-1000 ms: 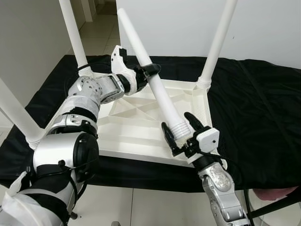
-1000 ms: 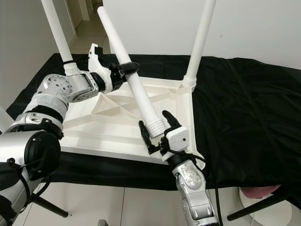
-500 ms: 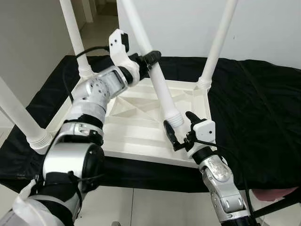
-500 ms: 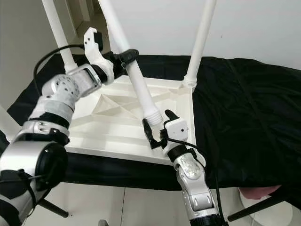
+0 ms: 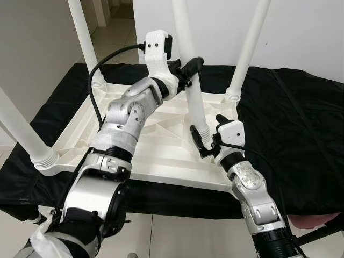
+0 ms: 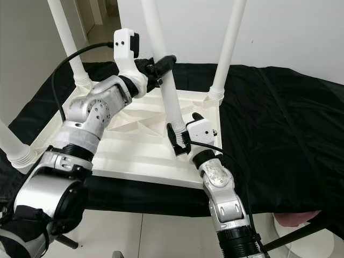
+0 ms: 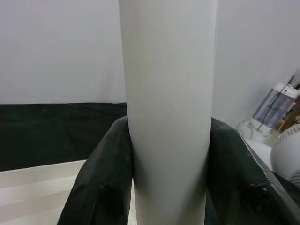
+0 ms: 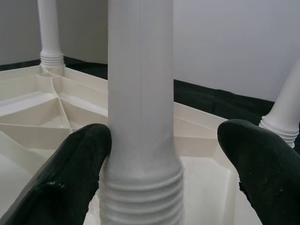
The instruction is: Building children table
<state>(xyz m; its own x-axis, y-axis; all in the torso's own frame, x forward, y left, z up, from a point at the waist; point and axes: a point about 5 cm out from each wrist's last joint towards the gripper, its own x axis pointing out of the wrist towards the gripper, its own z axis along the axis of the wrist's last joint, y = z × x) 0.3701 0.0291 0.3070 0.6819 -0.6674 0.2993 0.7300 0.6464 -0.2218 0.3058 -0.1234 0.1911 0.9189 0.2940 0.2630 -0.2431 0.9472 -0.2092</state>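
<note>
An upturned white table top (image 5: 145,145) lies on a black cloth (image 5: 290,118). My left gripper (image 5: 189,69) is shut on a loose white leg (image 5: 192,91) about halfway up, holding it nearly upright; the left wrist view shows both fingers (image 7: 103,178) pressed against the leg (image 7: 168,93). The leg's threaded lower end (image 8: 140,197) stands over the table's near right corner. My right gripper (image 5: 207,131) is open around that end. One finger (image 8: 75,168) touches the leg and the other (image 8: 262,154) stands apart from it.
Three white legs stand fixed in the table: far left (image 5: 83,37), near left (image 5: 21,129), far right (image 5: 248,48). A white wall rises behind. Tiled floor lies at the near edge, with a pink object (image 5: 317,220) at the lower right.
The loose leg has swung from a strong tilt to nearly upright. My left gripper rose and moved right with it. The threaded end slid in between my right gripper's fingers.
</note>
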